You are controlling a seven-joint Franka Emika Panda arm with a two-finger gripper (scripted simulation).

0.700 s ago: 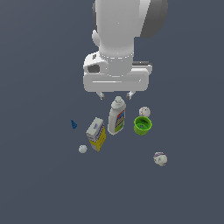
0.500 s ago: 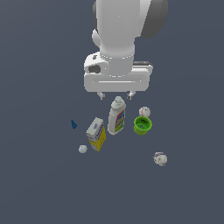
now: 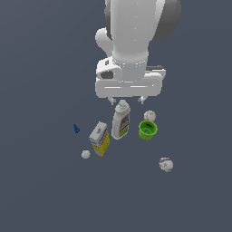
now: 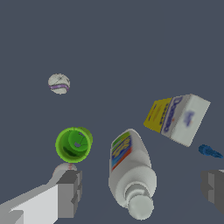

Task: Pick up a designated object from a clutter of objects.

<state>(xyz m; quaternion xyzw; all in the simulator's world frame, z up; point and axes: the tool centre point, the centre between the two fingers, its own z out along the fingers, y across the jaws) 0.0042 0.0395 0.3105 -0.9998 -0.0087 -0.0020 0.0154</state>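
Jaws spread wide, the gripper (image 3: 128, 99) hovers over the bottle (image 3: 121, 121), approach underway; it needs to swing toward nine o'clock for the tiny blue cone (image 3: 76, 129).

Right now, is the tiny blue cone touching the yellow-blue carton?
No, the blue cone stands apart from the carton, with bare floor between them.

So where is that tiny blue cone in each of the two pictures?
Exterior view: the tiny blue cone sits alone toward the exterior view's left, apart from the yellow-blue carton.
Wrist view: the same cone shows just past the carton, close to the picture's edge.
Shared landmark: the carton, its nearest neighbour in both.
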